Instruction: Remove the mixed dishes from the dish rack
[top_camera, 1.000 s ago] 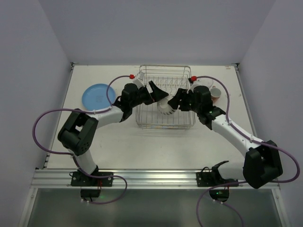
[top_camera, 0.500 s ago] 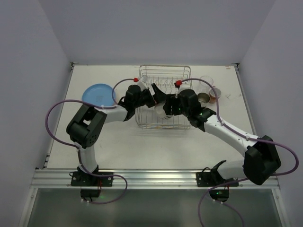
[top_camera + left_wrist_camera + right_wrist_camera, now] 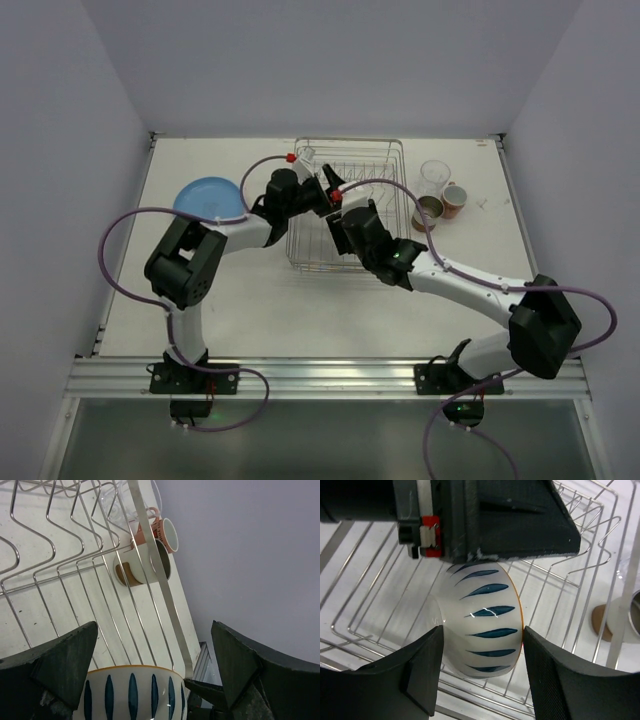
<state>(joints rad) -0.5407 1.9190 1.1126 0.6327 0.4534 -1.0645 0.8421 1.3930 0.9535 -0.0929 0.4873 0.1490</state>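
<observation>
- Top external: rectangular silver wire dish rack at the back middle of the table. A round blue plate lies flat on the table to its left. A clear glass tumbler and two small reddish-brown cups stand on the table to its right, all outside the rack. The left gripper and right gripper meet nose to nose over the rack's left half and mask what lies between them
- Left wrist: my left jaws are spread wide, with the black fingers flanking a white bowl with dark blue leaf stripes and a thin orange rim, apart from it on both sides. Rack wires run behind, with the cups and tumbler showing through them
- Right wrist: my right fingers pinch the bowl on its side, one at the foot end and the other against the rim. It sits over the rack's wire floor, and I cannot tell whether it clears the wires
- Step, as I judge it: keeping the bowl in the right gripper as the open left one moves away. I see no other dish in the rack
- Next move calls for: moving the open left jaws clear of the bowl's wall while the right holds on, since the glazed curve could slip. Then set it down in the rack with the right gripper
</observation>
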